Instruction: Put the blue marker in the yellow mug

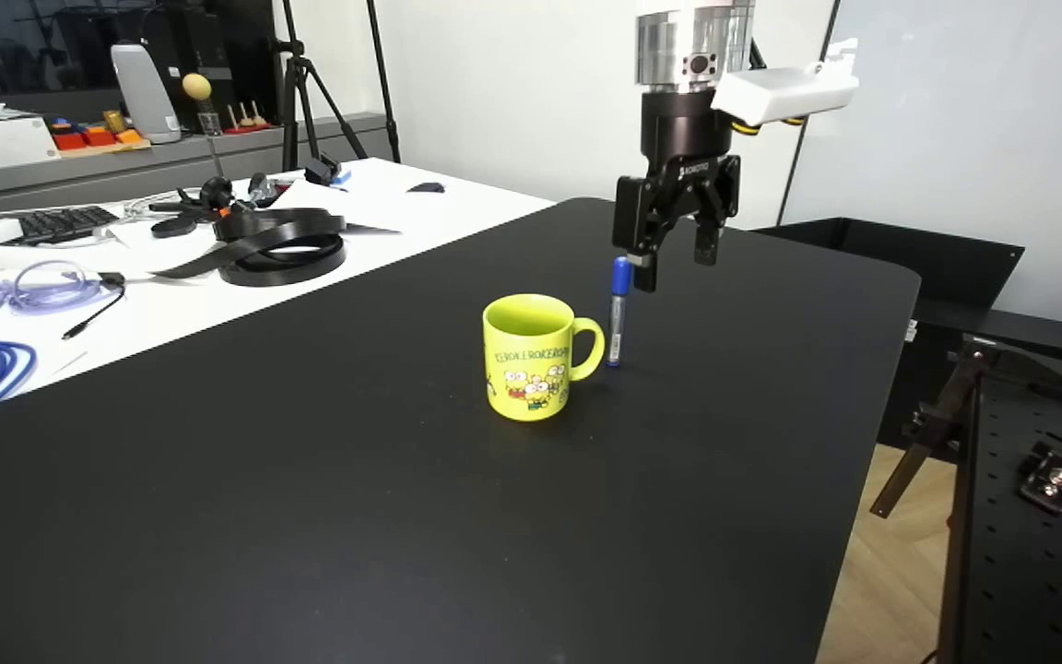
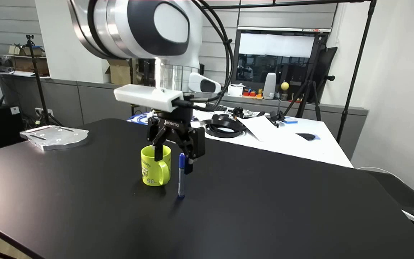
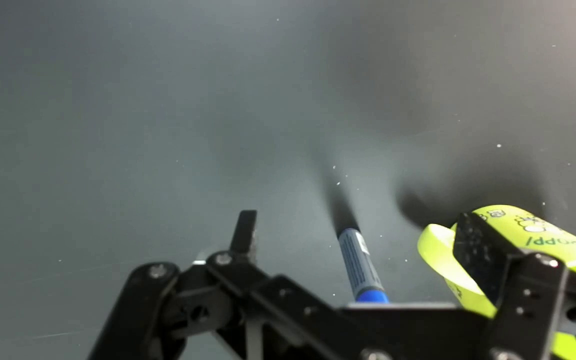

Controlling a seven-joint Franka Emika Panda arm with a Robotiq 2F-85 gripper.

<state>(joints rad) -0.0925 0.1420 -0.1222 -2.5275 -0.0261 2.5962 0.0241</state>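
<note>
The blue marker (image 1: 618, 318) stands upright on the black table, blue cap up; it also stands there in an exterior view (image 2: 181, 178). The yellow mug (image 1: 531, 364) stands upright beside it, handle towards the marker. The mug also shows in an exterior view (image 2: 155, 167), partly behind a finger. My gripper (image 1: 674, 267) is open and empty, fingertips near cap height, close to the marker; it also shows in an exterior view (image 2: 174, 165). In the wrist view the marker (image 3: 360, 265) appears between the spread fingers, cap top hidden by the gripper body. The mug (image 3: 543, 232) is partly behind the right finger.
A silver metal plate (image 2: 56, 136) lies on the black table (image 2: 250, 216) near its far left edge. A white table (image 1: 439, 207) with cables, black straps (image 1: 282, 244) and a keyboard adjoins it. A black perforated metal surface (image 1: 1047, 516) stands beyond the table's edge.
</note>
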